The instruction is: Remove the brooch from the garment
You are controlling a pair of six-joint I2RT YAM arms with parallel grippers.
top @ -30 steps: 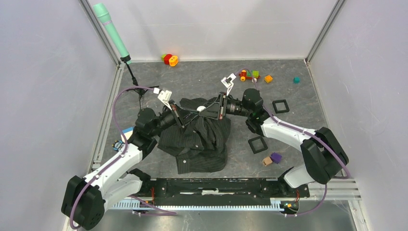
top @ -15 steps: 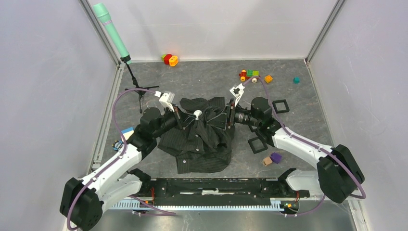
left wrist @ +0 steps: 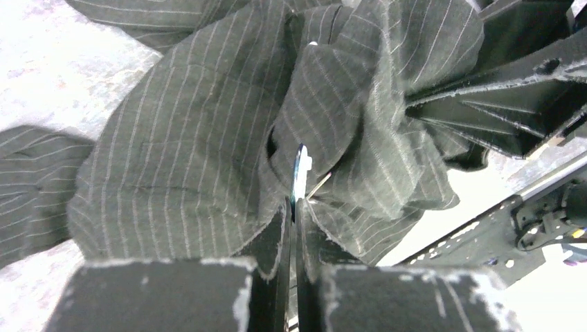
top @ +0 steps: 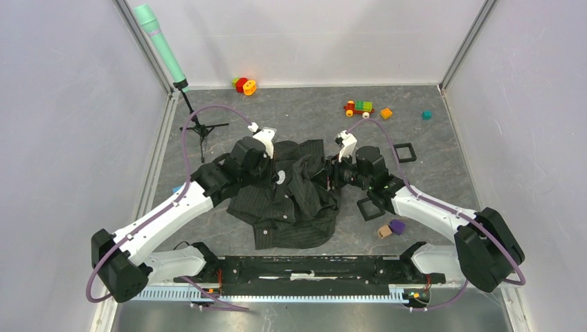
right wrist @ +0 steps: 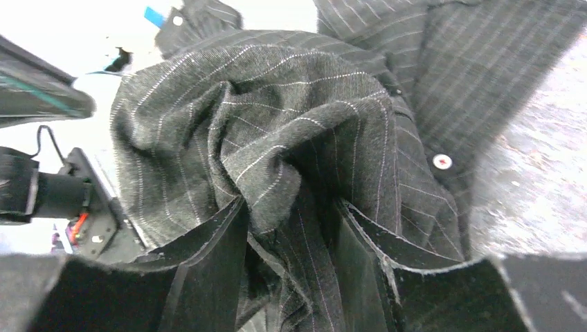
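Note:
The garment (top: 287, 200), a dark pinstriped shirt, lies bunched in the middle of the grey table. My left gripper (top: 275, 174) reaches onto it from the left. In the left wrist view this gripper (left wrist: 295, 205) is shut on the brooch (left wrist: 300, 166), a thin disc seen edge-on with its pin slanting into the cloth. From above the brooch (top: 280, 178) shows as a small pale round spot. My right gripper (top: 327, 173) comes in from the right. In the right wrist view its fingers (right wrist: 208, 256) stand apart with a thick fold of the garment (right wrist: 277, 145) loose between them.
Two black square frames (top: 403, 152) (top: 370, 207) lie right of the shirt, with a purple cube (top: 396, 226) and a tan block (top: 384, 232) nearer. A toy train (top: 358, 107), orange block (top: 386, 113) and teal cube (top: 427, 115) sit far right. A green microphone (top: 160, 45) on its stand leans far left.
My left gripper has swung down and over the shirt while staying shut. My right gripper drew back to the right, then opened part way around a fold of the cloth.

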